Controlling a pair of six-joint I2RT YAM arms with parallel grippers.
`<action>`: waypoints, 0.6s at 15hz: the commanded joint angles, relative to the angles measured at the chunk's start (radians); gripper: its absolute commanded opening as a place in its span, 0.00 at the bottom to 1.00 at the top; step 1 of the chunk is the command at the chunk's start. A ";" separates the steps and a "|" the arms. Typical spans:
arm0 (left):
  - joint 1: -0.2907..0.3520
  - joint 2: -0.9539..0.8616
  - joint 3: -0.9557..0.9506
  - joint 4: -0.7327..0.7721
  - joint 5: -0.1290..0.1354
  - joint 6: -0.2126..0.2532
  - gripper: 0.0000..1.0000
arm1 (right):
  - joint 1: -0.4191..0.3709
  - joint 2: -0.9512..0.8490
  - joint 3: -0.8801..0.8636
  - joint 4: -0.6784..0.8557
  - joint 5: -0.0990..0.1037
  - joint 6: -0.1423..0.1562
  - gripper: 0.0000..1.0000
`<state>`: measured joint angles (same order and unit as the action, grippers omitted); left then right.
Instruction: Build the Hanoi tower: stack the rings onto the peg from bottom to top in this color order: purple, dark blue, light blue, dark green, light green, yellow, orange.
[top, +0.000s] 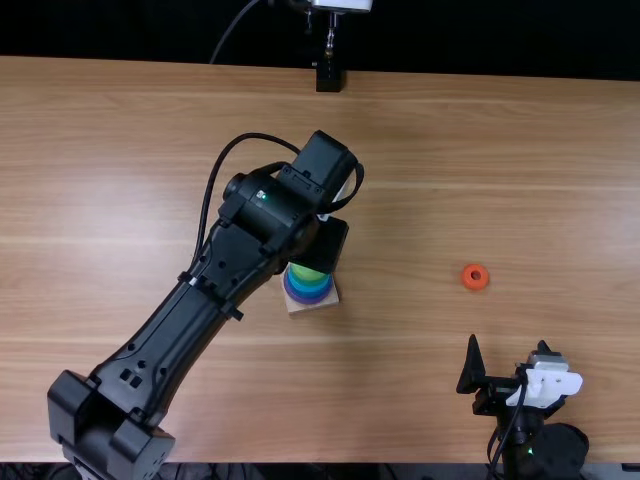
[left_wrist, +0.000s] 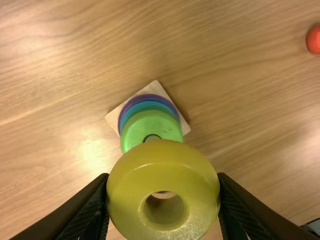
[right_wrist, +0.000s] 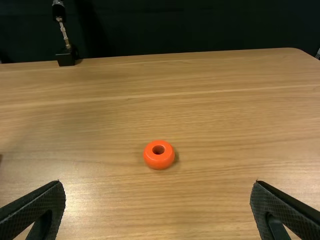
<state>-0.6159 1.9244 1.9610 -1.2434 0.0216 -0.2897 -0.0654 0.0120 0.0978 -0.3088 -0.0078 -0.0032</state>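
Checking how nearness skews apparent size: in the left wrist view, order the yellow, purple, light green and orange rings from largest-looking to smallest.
1. Yellow ring, seen from close up
2. Light green ring and purple ring: similar width, the purple partly covered, so unranked
3. Orange ring, cut off by the view's edge

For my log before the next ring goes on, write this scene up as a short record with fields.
held: thick yellow ring, between the left gripper's fingers
stack: round light green ring uppermost, blue and purple edges showing below
base: square pale wooden plate under the stack
loose: small orange-red ring, on the light brown wooden table
right gripper: open, empty
steps left: yellow, then orange
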 joint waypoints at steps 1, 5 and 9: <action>-0.012 0.008 -0.031 0.001 0.001 -0.005 0.00 | -0.004 -0.012 -0.079 -0.031 -0.005 -0.006 1.00; -0.012 0.012 -0.043 0.001 0.001 -0.005 0.00 | -0.004 -0.012 -0.079 -0.031 -0.005 -0.006 1.00; -0.012 0.015 -0.088 0.003 -0.001 -0.003 0.00 | -0.002 -0.012 -0.079 -0.031 -0.005 -0.006 1.00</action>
<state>-0.6155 1.9251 1.8938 -1.2362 0.0185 -0.2897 -0.0658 0.0120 0.0978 -0.3088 -0.0082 -0.0036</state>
